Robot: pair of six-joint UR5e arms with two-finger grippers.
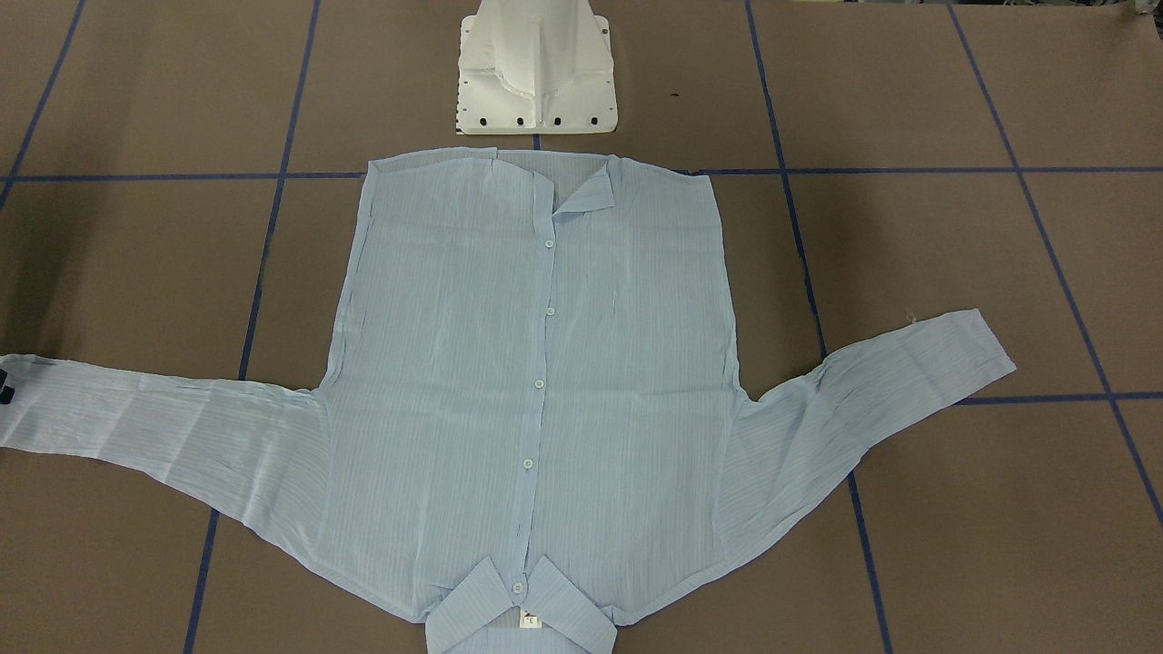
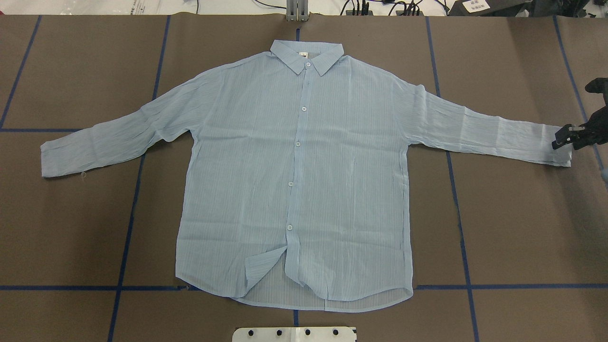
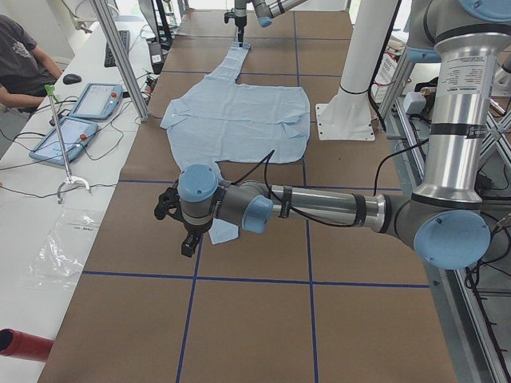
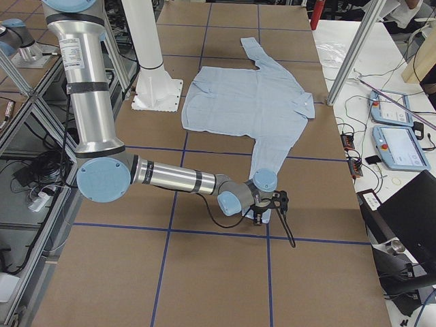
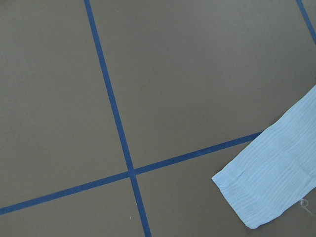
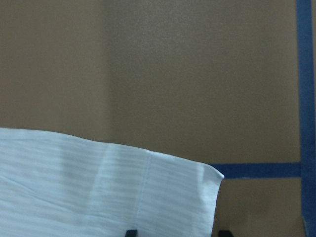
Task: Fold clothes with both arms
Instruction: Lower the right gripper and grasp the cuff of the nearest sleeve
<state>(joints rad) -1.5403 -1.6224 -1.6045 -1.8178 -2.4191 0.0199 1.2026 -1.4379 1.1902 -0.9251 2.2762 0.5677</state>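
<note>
The light blue button-up shirt [image 2: 294,166] lies spread flat and face up on the brown table, collar on the far side and both sleeves stretched out. My right gripper [image 2: 563,140] is low over the right sleeve cuff [image 6: 177,197]. Its two fingertips [image 6: 131,232] stand apart, open, either side of the cuff's end. My left gripper [image 3: 185,233] hangs just beyond the left sleeve cuff [image 5: 271,182], apart from it. It shows only in the exterior left view, and it is open.
The white pedestal base [image 1: 536,82] stands at the shirt's hem side. Blue tape lines [image 2: 128,199] grid the table. A side desk with tablets [image 3: 80,120] and a seated person [image 3: 20,64] runs along the collar side.
</note>
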